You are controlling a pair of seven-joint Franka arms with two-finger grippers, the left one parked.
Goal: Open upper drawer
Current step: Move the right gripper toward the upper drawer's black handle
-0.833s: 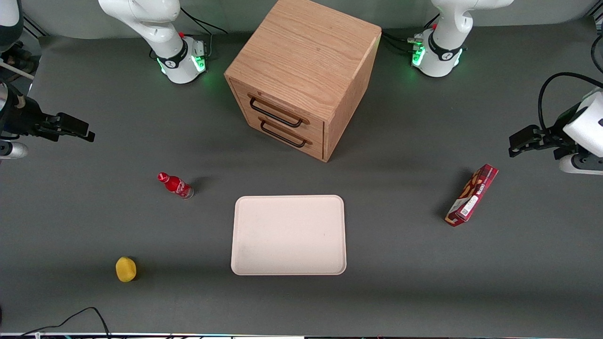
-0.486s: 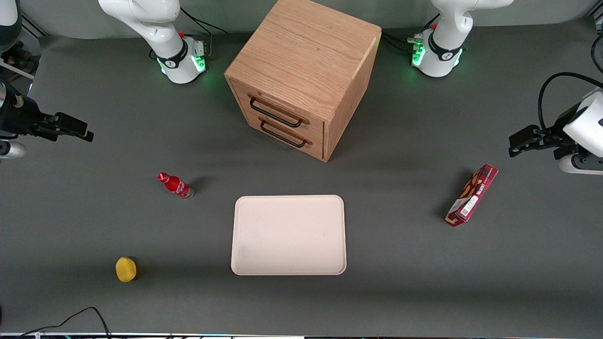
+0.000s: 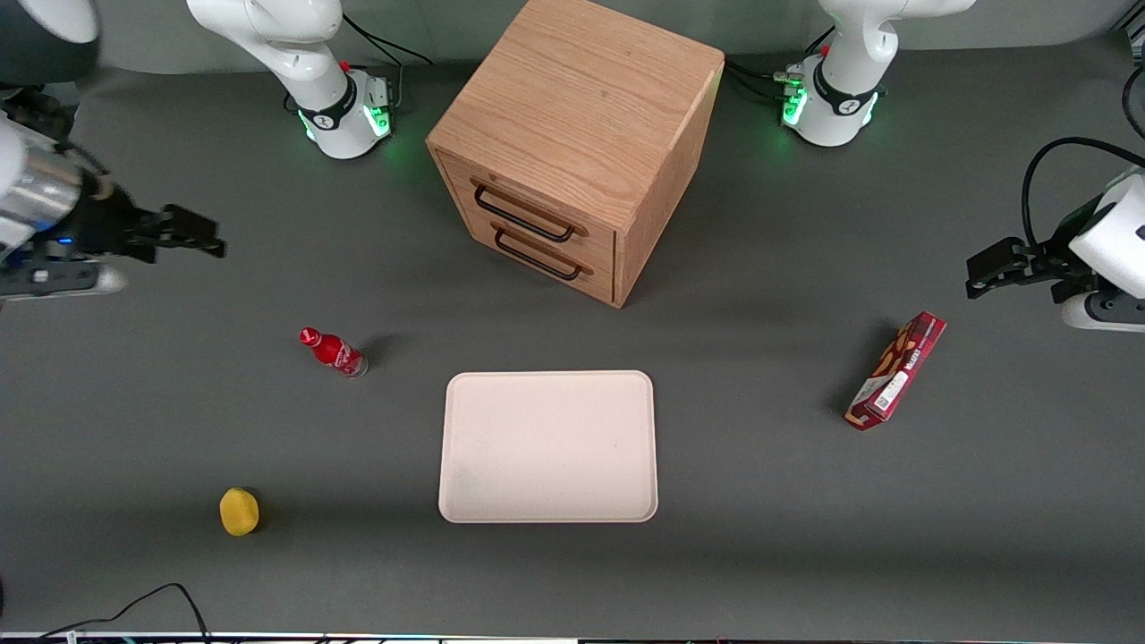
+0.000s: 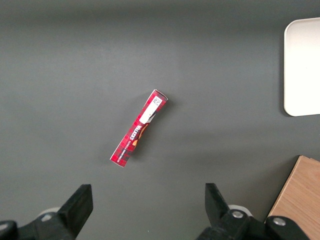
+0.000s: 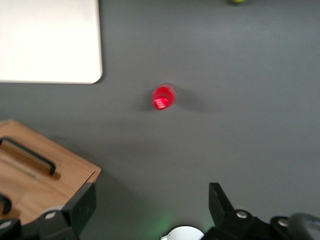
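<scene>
— Hanging well above the table (image 3: 769, 555), toward the working arm's end: gripper (image 3: 207, 240), jaws spread wide, nothing between them, fingers (image 5: 80, 207) far apart in the right wrist view.

— And touching anything?

— Touching nothing. Well apart from the cabinet (image 3: 581, 143), at about the height of the handles as seen from the front camera.

— Upper drawer?

— Shut flush in the cabinet face: upper drawer (image 3: 537, 204), directly above the lower drawer (image 3: 550, 255), which is also closed. Front turned toward the front camera and angled toward the working arm's end. Long axis running level across the cabinet face, with the thin black bar handle (image 3: 523, 215) lying along it. Contents hidden, both drawers closed.

— Other containers?

— Sitting flat on the table, nearer the front camera than the cabinet: pale tray (image 3: 547, 445), rounded corners, nothing on it.

— Anything loose nearby?

— Standing near the tray, toward the working arm's end: small red bottle (image 3: 333, 351). Lying nearer the camera than the bottle: yellow fruit (image 3: 239, 512). Resting toward the parked arm's end, well apart from the tray: red snack box (image 3: 896, 370), long side slanted.
</scene>
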